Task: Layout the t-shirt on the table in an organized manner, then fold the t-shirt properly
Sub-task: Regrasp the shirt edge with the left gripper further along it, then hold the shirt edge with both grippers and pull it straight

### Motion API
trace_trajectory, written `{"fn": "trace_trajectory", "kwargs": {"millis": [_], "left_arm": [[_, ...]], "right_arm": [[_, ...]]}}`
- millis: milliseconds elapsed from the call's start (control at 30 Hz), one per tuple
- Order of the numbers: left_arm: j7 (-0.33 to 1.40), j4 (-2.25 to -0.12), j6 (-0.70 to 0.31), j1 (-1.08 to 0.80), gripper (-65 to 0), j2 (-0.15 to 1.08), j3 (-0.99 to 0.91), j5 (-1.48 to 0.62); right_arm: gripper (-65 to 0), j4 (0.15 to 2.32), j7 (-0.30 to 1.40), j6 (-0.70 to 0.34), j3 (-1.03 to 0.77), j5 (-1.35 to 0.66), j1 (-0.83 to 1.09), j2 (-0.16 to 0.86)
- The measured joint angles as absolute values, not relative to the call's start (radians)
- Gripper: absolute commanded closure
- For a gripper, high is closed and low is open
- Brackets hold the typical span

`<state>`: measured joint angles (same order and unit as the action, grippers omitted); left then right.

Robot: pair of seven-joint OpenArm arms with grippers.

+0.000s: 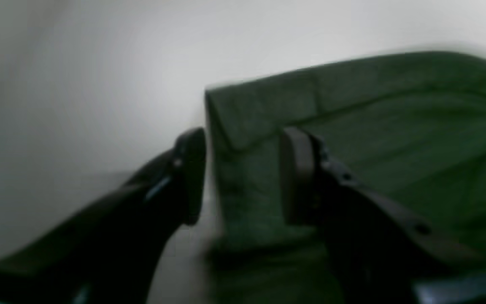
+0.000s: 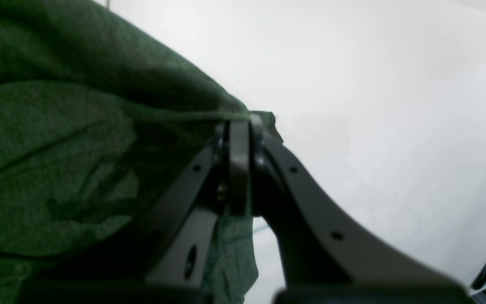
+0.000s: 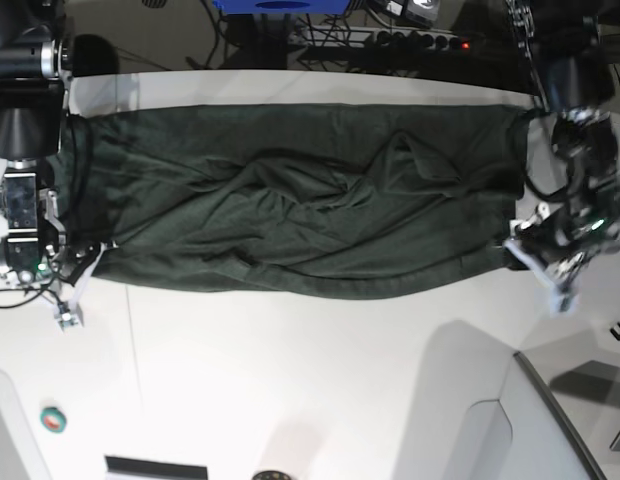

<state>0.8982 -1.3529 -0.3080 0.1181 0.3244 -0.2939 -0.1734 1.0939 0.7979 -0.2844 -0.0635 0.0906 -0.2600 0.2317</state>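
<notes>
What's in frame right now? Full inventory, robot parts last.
t-shirt: 1, dark green, stretched across the table between the arms, wrinkled in the middle
table: 1, glossy white, under the shirt
tape roll: 1, green and red, near table edge on the base view's left
power strip: 1, dark, on the floor behind the table
blue item: 1, top edge of base view, kind unclear
left tool: 1, black, jaws apart astride the shirt's edge
right tool: 1, black, shut on a shirt corner
</notes>
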Motion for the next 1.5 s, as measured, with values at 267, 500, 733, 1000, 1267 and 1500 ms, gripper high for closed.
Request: {"fn": "trace_trajectory", "kwargs": {"millis": [267,500,733,1000,1267,1500], "left_arm": [[0.793,-1.076,-0.352,0.253,-28.5,0.320,0.077,0.435],[0.787,-0.978,-0.423,0.331,-28.3,0.331,0.097,0.445],[0.742,-0.975,-0.423,0.326,-28.3,0.324,0.100,0.446],[0.740,-0.972,-0.423,0.323,-28.3,0.322,0.100,0.446],[0.741,-0.973,-0.423,0.320,-28.3,0.323,0.109,0.450],[0.740,-0.971,-0.423,0.310,-28.3,0.326,0.190,0.445]], "right_arm": [[0.0,1.102,0.798,-0.284,-0.065,0.089,-0.262,0.230],[0.0,1.099,0.802,-0.284,-0.068,0.091,-0.262,0.232],[0.0,1.098,0.802,-0.284,-0.068,0.091,-0.262,0.232],[0.0,1.097,0.802,-0.285,-0.068,0.091,-0.279,0.232],[0.0,1.097,0.802,-0.284,-0.068,0.091,-0.287,0.232],[0.0,1.097,0.802,-0.284,-0.068,0.091,-0.287,0.232]]}}
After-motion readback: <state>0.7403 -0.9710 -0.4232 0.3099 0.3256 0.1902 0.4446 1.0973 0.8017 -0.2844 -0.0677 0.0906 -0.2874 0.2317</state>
